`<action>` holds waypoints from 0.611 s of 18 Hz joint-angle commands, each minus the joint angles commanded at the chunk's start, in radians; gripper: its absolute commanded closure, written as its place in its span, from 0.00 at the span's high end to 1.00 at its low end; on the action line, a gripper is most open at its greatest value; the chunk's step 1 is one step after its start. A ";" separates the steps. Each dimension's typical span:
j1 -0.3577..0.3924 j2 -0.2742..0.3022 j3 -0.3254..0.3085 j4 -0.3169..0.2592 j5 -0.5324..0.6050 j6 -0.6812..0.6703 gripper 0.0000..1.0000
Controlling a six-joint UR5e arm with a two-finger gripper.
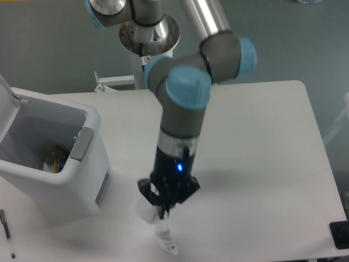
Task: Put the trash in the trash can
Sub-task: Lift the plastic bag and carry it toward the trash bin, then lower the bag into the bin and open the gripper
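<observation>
We see the wrapper (162, 232), a crumpled white translucent piece, hanging from the tool (161, 210) near the front edge of the worktop (262, 164). Its long axis runs from the upper left, where a white lump sits beside the fingers, down to the lower right, where a thin tail points toward the front edge. That tail hangs well above the worktop. The tool points downward with its fingers closed on the upper part of the wrapper, and a small blue light glows on the wrist above it. The arm (182, 109) rises from there, leaning up and to the right toward its grey and blue joints. To the left, well apart from the wrapper, stands the trash can (82, 180), a white boxy bin with its lid (6, 90) flipped up and a grey panel at its rim. Inside it we glimpse something with yellow and blue colours, too hidden to name surely. A black pen (6, 232) lies at the far left of the worktop, in front of the bin.
</observation>
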 joint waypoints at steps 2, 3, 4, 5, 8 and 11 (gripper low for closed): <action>0.003 0.026 0.009 0.000 -0.074 -0.011 0.13; 0.003 0.032 0.011 0.000 -0.101 -0.017 0.13; 0.003 0.037 0.011 0.000 -0.124 -0.023 0.13; 0.000 0.039 0.009 0.000 -0.147 -0.025 0.13; -0.006 0.061 0.005 0.000 -0.197 -0.025 0.14; -0.012 0.095 -0.012 -0.003 -0.232 -0.025 0.15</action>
